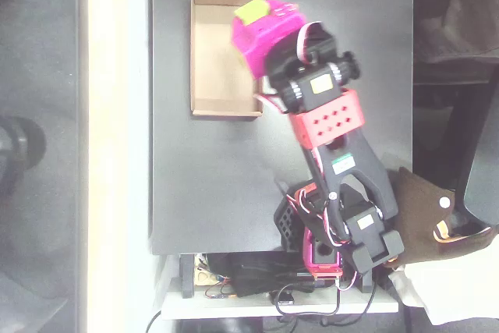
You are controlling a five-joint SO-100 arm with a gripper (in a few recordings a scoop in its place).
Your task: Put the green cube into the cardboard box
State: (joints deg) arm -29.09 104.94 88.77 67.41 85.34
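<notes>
In the overhead view, the red and black arm [331, 154] reaches from its base at the lower edge of the black table [210, 185] up toward the tan cardboard box [222, 56], which lies open near the table's top left corner. The magenta gripper [261, 25] hangs over the box's right wall near its upper corner, closed on the green cube [251, 12], whose lime top face shows between the magenta parts, above the box's inside edge.

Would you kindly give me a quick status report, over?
Pincer shut on green cube. Cube above cardboard box, at its right wall. Nothing in the way.
</notes>
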